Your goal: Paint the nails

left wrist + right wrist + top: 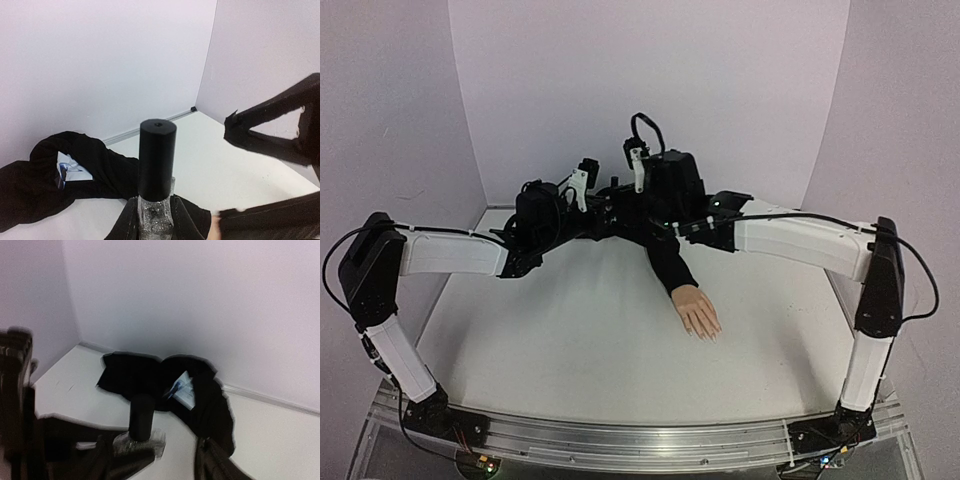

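Note:
My left gripper (156, 214) is shut on a small clear bottle (156, 220) of glittery polish, held upright, its tall black cap (157, 159) on. My right gripper (267, 175) stands open just to the right of the cap, its fingers (270, 136) not touching it. In the blurred right wrist view the bottle (141, 440) sits low ahead of my right fingers (215, 465). The skin-coloured mannequin hand (696, 312) lies palm down at mid table, black sleeve (667, 262) running back. Its nails (706, 335) point toward the near edge, far from both grippers (610, 180).
The crumpled black sleeve cloth (75, 175) with a white and blue label (72, 171) lies at the back of the table under both wrists. White walls (650, 90) close the back and sides. The white tabletop (570, 350) spreads in front of the hand.

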Controlling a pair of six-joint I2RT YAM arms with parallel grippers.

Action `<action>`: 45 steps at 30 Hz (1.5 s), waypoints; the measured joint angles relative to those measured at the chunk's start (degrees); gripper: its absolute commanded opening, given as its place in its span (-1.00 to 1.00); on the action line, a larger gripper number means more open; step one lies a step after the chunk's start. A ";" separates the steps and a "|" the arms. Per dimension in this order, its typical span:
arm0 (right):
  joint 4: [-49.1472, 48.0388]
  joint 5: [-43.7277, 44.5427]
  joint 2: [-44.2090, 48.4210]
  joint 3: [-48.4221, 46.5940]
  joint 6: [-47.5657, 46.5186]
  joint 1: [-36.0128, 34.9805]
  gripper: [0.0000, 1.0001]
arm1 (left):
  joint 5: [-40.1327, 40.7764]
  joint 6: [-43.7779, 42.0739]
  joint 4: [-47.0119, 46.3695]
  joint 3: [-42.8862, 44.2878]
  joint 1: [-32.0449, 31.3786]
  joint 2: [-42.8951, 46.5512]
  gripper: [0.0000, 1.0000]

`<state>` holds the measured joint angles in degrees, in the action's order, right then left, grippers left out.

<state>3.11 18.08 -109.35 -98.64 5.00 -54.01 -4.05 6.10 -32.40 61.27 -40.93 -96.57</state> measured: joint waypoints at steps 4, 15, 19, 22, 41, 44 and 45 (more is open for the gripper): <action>1.10 -23.14 4.82 3.86 -0.89 7.50 0.32 | -5.03 0.32 -0.02 -2.93 0.83 2.05 -0.99; 1.19 -61.89 1.52 -1.33 0.36 14.51 -0.12 | -22.15 2.84 -0.66 -6.25 1.03 6.31 -1.00; 1.07 -67.33 -0.10 -2.59 1.38 14.05 -0.30 | -24.79 3.20 -0.62 -6.21 1.03 6.29 -0.99; 1.03 -68.98 -0.80 -2.61 1.97 13.96 -0.55 | -26.02 3.39 -0.62 -6.20 1.03 6.29 -1.00; -4.59 -2.68 -2.87 -1.63 1.90 1.36 -1.00 | -9.14 2.80 2.99 2.33 -0.11 -1.46 -1.00; -4.81 8.12 -4.28 -3.68 1.91 -0.65 -0.72 | -7.16 2.38 2.89 4.04 -0.86 -2.53 -1.00; -4.82 9.06 -4.33 -3.99 1.84 -0.78 -0.47 | -6.88 2.26 2.63 4.28 -0.97 -2.62 -1.00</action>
<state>-1.71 27.14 -113.68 -102.63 6.84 -54.79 -10.93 8.36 -29.77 65.55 -41.90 -99.19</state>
